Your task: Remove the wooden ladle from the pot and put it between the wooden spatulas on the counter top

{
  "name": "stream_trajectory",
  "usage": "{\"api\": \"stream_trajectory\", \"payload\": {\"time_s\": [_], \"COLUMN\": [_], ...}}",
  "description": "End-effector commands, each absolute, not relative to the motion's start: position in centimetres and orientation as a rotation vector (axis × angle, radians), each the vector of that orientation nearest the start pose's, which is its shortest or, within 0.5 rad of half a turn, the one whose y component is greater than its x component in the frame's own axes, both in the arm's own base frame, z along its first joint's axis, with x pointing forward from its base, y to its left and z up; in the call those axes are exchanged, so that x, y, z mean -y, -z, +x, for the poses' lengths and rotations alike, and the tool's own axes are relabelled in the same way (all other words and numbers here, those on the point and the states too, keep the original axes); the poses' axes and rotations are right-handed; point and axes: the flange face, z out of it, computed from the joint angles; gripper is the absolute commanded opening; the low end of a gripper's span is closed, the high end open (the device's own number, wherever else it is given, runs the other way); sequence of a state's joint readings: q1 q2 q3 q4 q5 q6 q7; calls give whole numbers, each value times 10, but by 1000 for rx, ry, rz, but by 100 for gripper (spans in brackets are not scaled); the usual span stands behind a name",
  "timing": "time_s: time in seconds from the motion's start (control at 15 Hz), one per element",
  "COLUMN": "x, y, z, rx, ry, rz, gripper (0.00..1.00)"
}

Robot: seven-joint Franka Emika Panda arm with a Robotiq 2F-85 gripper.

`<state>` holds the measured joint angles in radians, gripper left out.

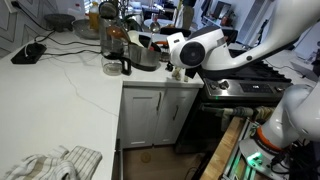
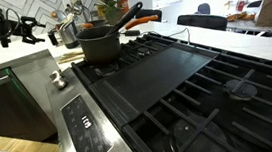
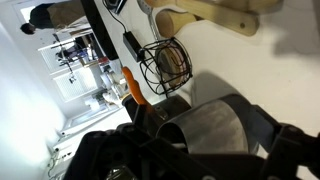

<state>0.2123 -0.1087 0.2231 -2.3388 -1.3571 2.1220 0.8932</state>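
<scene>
The gripper (image 1: 180, 68) hangs low over the far right corner of the white desk (image 1: 60, 95), just beside the stove (image 1: 245, 88). In the wrist view its jaws are dark and blurred, but they are open. The black pot (image 2: 101, 47) sits at the far left of the stove top; I cannot tell whether the ladle is inside. A few light wooden utensils lie on the desk at the top edge of the wrist view, ladles or spatulas I cannot say. A steel pot (image 1: 143, 56) stands just left of the gripper, a wire basket (image 3: 165, 62) rests on the desk, and a towel (image 1: 55, 160) lies at the near left.
</scene>
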Motion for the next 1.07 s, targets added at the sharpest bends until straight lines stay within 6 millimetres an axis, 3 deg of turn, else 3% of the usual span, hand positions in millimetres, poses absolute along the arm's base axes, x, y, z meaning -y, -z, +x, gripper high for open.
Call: {"api": "stream_trajectory", "payload": {"time_s": [0.0, 0.2, 0.4, 0.8, 0.93, 1.0], "x": [-163, -156, -141, -103, -89, -105], "y": [-444, -476, -495, -506, -505, -511], "z": [432, 407, 382, 341, 330, 350], "rx": [-327, -204, -76, 171, 225, 165], "ry": [-833, -919, -996, -1166, -1285, -1194], "rz": [2225, 2354, 2475, 2683, 2725, 2688], "gripper": [100, 100, 100, 100, 100, 100]}}
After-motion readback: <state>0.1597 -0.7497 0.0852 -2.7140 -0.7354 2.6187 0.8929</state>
